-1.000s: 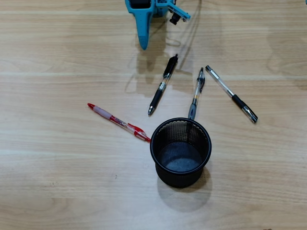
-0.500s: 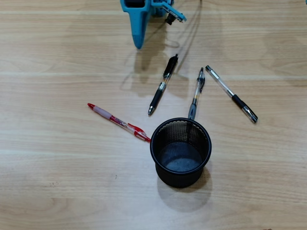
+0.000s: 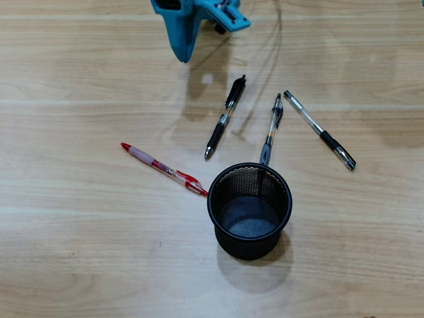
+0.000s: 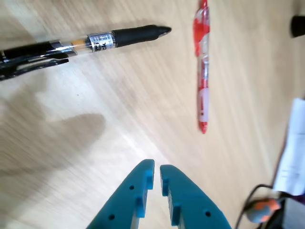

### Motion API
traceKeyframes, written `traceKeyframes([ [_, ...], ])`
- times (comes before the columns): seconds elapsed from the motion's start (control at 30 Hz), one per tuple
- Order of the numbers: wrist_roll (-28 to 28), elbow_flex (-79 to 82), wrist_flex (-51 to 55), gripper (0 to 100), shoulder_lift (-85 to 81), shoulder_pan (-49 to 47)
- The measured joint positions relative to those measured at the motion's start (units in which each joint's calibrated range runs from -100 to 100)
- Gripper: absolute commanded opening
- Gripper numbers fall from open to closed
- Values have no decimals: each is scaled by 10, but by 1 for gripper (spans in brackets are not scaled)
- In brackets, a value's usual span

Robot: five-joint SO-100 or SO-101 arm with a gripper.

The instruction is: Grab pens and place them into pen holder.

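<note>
Four pens lie on the wooden table in the overhead view: a red pen (image 3: 163, 169) at the left, a black pen (image 3: 224, 116) in the middle, a clear-barrelled pen (image 3: 271, 129) whose lower end touches the pen holder, and another clear-barrelled pen (image 3: 319, 130) to the right. The pen holder (image 3: 246, 249), a round black mesh cup, stands upright and empty below them. My blue gripper (image 3: 180, 58) hangs at the top edge, up and left of the black pen. In the wrist view the gripper (image 4: 157, 167) is shut with nothing in it, short of the black pen (image 4: 95, 40) and the red pen (image 4: 203, 71).
Thin cables (image 3: 265, 53) run down from the arm near the top of the overhead view. In the wrist view a white sheet (image 4: 293, 152) and a dark cable with an orange part (image 4: 262, 210) lie at the right edge.
The gripper has swung left and slightly toward the top edge in the overhead view. Pens and holder have not moved.
</note>
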Motion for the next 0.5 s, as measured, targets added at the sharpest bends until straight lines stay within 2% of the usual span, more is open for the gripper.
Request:
traceKeyframes([
  [0.17,-32,-67,0,2,124,0],
  [0.33,-37,-156,5,2,235,1],
  [0.5,-37,-375,65,2,439,2],
])
